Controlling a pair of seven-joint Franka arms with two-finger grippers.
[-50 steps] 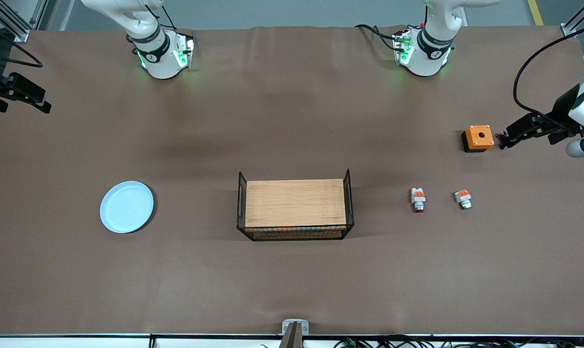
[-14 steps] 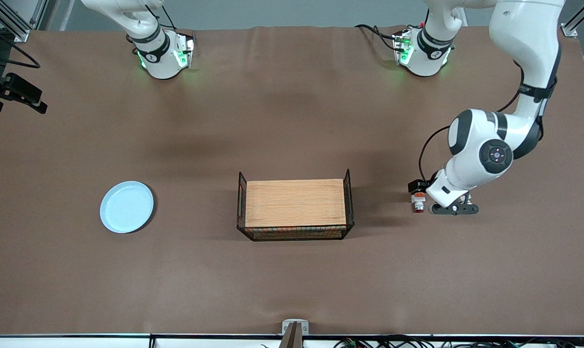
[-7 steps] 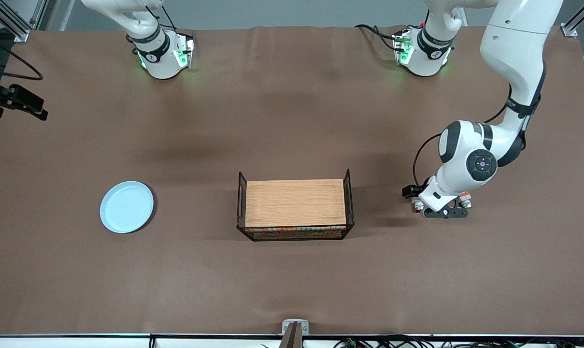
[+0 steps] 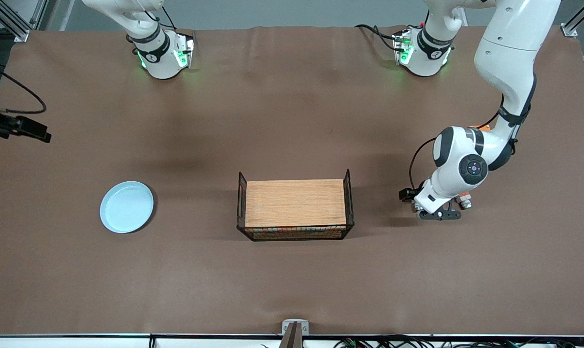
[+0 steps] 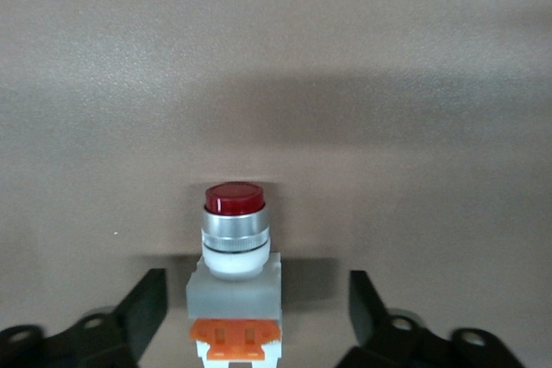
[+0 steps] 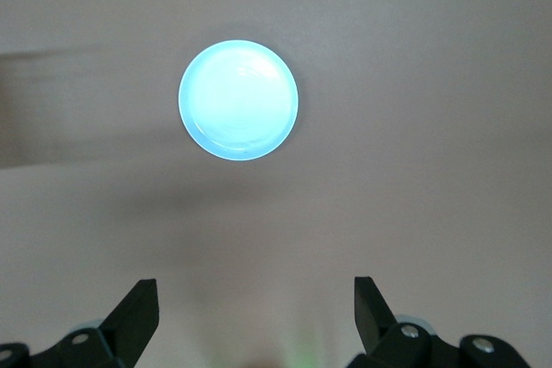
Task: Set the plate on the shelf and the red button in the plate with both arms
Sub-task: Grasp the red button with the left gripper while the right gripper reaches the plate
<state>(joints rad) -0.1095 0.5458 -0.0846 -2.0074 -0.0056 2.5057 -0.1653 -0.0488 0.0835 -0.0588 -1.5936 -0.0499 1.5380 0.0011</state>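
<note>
The red button (image 5: 235,252), white with an orange block and a dark red cap, lies on the table between the fingers (image 5: 145,309) of my left gripper (image 5: 254,286). The jaws stand open, with a gap on each side of the part. In the front view the left gripper (image 4: 429,210) is low at the left arm's end of the table and its hand covers the button. The pale blue plate (image 4: 126,207) rests flat toward the right arm's end. My right gripper (image 4: 41,136) hangs open over the table edge there, and its wrist view shows the plate (image 6: 238,99) well ahead of the open, empty right gripper (image 6: 254,286).
A wire basket (image 4: 348,193) with a wooden board on top stands mid-table. A similar white-and-orange part (image 4: 464,203) lies beside the left hand. The orange box (image 4: 481,127) is mostly hidden by the left arm. Both arm bases stand at the table's back edge.
The left hand has shifted toward the basket and settled over the red button, its fingers drawing slightly inward. The right gripper has moved along the table edge toward the plate.
</note>
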